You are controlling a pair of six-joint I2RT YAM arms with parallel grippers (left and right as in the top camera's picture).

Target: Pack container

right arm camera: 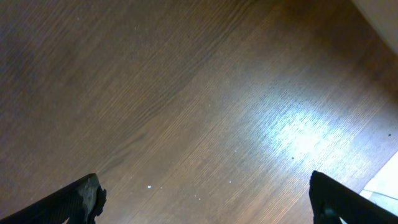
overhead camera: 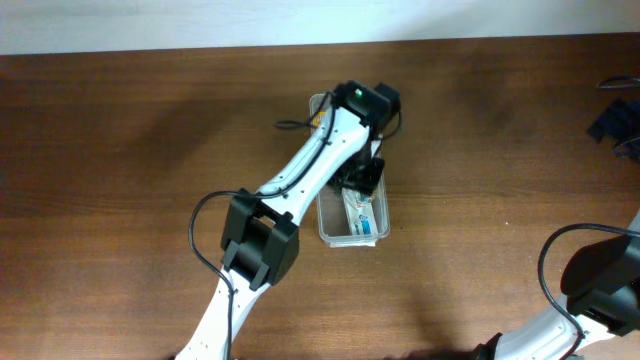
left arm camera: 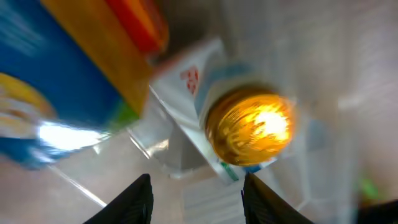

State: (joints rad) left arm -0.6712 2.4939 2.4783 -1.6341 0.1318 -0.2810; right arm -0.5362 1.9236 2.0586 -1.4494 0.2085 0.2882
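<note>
The left end effector [overhead camera: 362, 180] is reaching down into the container [overhead camera: 323, 228], the long clear bin that is lying on the brown wooden surface [overhead camera: 140, 150]. The bin is sitting right beneath it, and the left arm is stretching across the bin's length. From its wrist camera, its two dark fingers [left arm camera: 134, 202] are standing a little apart and I am seeing nothing pinched between them. Everything past them is looking blurred. Just ahead of the fingertips and slightly to one side, a gold round cap [left arm camera: 252, 127] is shining, and it is resting against a white packet [left arm camera: 186, 81] with red print. Further off on the opposite side, a blue and yellow box [left arm camera: 56, 81] is filling the corner of the view.

The right end effector [right arm camera: 208, 199] is hanging well away from the bin, with its fingers spread wide. Only bare wood grain is showing below it and nothing is in its grip. Far out at the surface's edge, this dark gripper [overhead camera: 620, 125] is hanging.
</note>
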